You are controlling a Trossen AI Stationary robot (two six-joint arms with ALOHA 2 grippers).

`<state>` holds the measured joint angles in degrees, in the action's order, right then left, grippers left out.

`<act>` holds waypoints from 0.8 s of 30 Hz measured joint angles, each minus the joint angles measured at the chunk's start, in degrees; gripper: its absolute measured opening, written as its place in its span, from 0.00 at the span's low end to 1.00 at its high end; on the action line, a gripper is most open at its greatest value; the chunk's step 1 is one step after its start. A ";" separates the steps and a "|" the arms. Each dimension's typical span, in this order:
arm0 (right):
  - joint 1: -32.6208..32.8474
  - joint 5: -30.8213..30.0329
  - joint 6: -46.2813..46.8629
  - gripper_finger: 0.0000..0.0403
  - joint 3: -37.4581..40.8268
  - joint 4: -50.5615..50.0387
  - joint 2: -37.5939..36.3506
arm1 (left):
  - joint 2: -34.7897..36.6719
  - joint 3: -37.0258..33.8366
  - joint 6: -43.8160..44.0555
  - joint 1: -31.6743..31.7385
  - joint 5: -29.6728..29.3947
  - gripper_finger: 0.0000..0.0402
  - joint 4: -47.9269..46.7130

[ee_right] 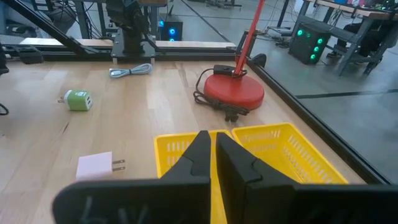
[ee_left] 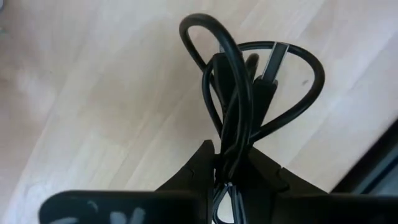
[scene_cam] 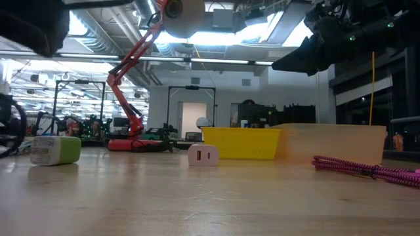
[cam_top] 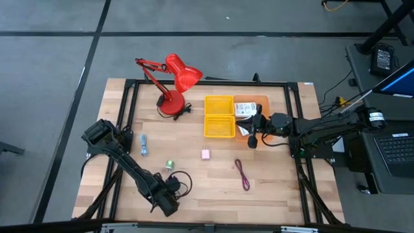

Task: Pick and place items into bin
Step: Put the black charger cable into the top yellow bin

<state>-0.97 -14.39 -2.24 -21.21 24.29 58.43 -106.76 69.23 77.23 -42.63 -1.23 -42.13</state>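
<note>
The black cord [ee_left: 249, 93] lies coiled at the near edge of the table [cam_top: 272, 188], left of centre, and the left gripper [cam_top: 169, 194] has clamped its fingers across the bundled middle of the loops, so the whole coil should lift as one rather than trailing. Just to the far side sits the green charger [cam_top: 169, 165], with a grey cable [cam_top: 143, 145] farther left, the pink plug block [cam_top: 206, 154] near the table's middle and the maroon cord [cam_top: 242, 175] to its right, all loose on the wood and apparently waiting their turn. The yellow bin [cam_top: 219, 117] stands at the far centre beside an orange tray [cam_top: 259, 101] holding white packets [cam_top: 244, 109]. The right gripper [cam_top: 255, 133] hangs over that bin area with its fingers pressed together and nothing between them. The red desk lamp [cam_top: 174, 81] stands at the far left.
</note>
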 joint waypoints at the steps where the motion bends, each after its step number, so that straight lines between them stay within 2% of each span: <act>1: 0.00 0.00 0.00 0.02 0.00 0.00 0.00 | 0.00 0.40 -0.26 -0.02 -0.06 0.11 -0.39; 9: 0.00 0.00 0.00 0.02 0.00 0.02 0.00 | 0.06 5.35 -6.29 0.04 -1.03 0.11 -4.18; 14: 0.00 0.00 0.00 0.02 0.00 0.02 0.00 | 0.10 9.95 -10.06 0.13 -2.78 0.11 -10.71; 20: 0.00 0.00 0.00 0.02 0.00 0.04 0.00 | 1.62 15.07 -20.00 1.72 -4.30 0.11 -16.03; 24: 0.00 0.00 0.00 0.02 0.00 0.04 -0.02 | 5.22 15.37 -26.02 3.83 -6.97 0.11 -16.59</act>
<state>-0.97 -14.39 -2.24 -21.21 24.34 58.41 -101.54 84.60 51.21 -38.80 -8.20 -58.72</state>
